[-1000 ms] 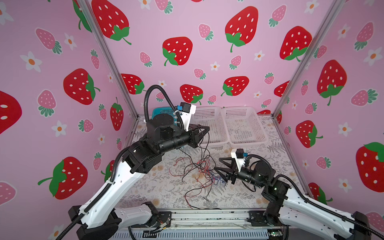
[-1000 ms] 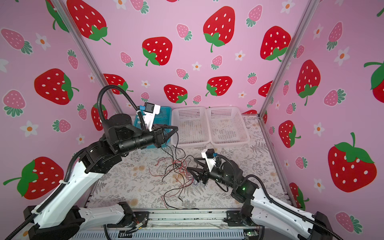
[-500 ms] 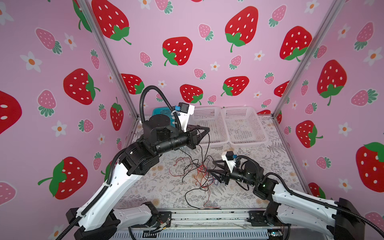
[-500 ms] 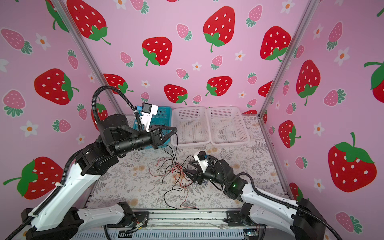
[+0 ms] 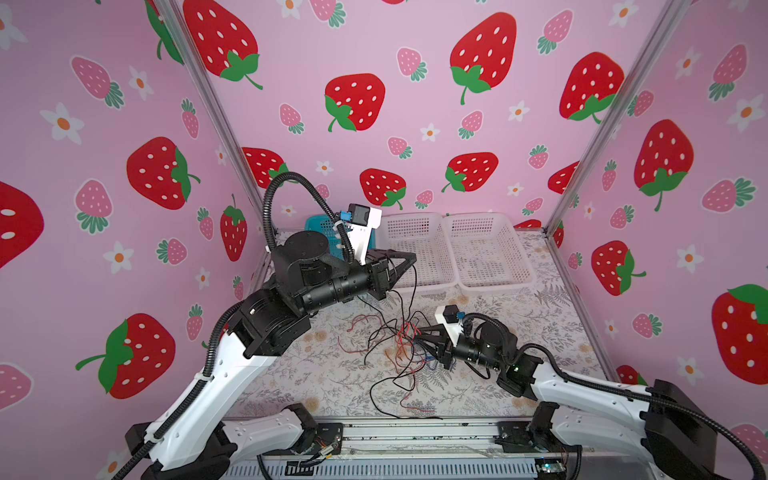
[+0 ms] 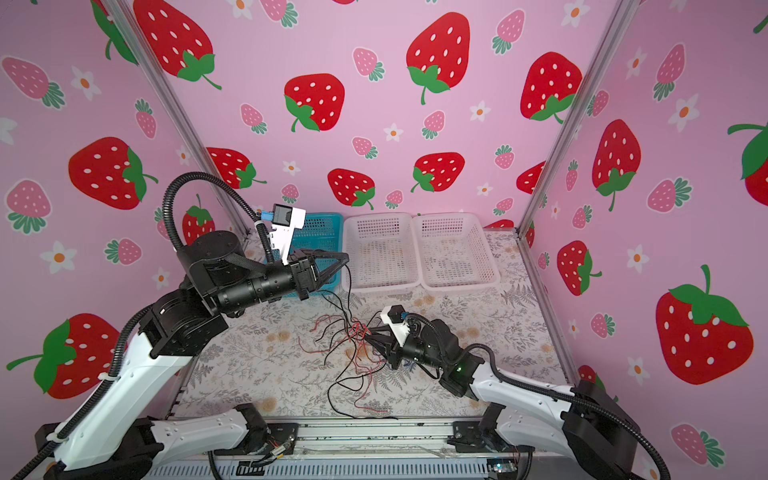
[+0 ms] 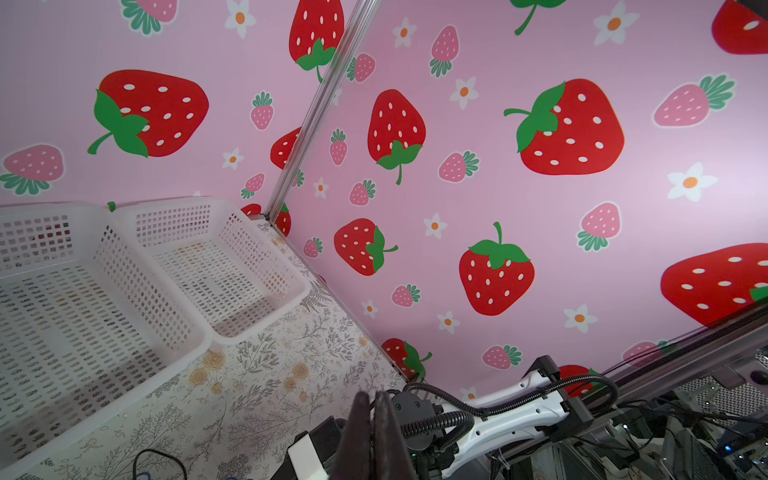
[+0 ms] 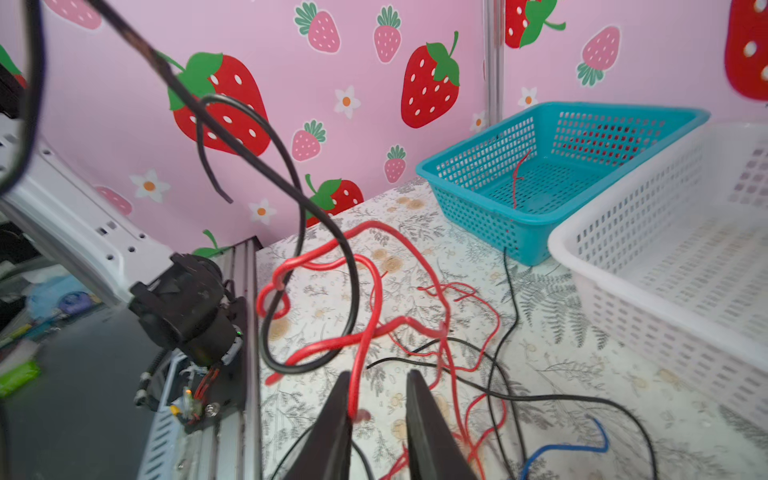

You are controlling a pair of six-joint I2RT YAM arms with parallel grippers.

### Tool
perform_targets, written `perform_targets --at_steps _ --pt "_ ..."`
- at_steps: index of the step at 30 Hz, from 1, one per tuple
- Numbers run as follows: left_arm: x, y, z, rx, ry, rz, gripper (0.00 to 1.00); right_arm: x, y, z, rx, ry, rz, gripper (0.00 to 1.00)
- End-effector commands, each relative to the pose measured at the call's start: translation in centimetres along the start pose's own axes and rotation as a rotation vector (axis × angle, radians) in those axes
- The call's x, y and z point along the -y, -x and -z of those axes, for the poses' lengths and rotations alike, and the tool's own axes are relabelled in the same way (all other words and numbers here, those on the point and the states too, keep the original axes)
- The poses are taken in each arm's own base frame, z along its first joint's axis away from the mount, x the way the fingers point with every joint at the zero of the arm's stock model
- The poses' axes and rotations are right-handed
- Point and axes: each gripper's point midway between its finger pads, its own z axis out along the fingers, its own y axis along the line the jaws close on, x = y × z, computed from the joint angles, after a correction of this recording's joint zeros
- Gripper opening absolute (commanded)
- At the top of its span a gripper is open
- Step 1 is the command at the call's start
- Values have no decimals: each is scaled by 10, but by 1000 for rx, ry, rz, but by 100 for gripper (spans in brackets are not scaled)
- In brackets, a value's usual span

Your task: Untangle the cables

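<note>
Tangled cables (image 5: 399,336) on worktop (image 5: 291,374) centre, just ahead of right end effector (image 8: 378,376), the nearer; jaws narrowly apart, red cable (image 8: 358,365) lengthwise between. Left end effector (image 5: 412,257) raised, pinching black cable (image 5: 414,282)

Pink strawberry-print walls (image 5: 415,50) fill the upper frame; metal corner posts (image 5: 210,104) left and right; floral tabletop (image 5: 316,374) lower center; even light.

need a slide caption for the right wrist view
Right fingers straddle a red wire in the tangle; blue basket behind holds a red strand.
</note>
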Motion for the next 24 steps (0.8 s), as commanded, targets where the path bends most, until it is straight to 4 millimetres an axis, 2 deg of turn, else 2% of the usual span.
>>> perform_targets --at_steps 1,7,15,17,20,24 --pt "10 10 4 41 -43 -3 0 2 18 -2 60 -18 14 18" --pt "7 11 17 55 -3 -27 0 8 15 2 68 -59 -4 0" --pt "-2 20 53 106 100 -78 0 21 -4 23 61 -148 -62 0" --pt "-2 27 64 128 132 -99 0 30 -14 29 42 -204 -88 0" --pt "1 41 84 158 179 -147 0 64 -46 43 -24 -391 -178 0" --pt "6 60 112 213 252 -215 0 105 -105 62 -166 -562 -332 0"
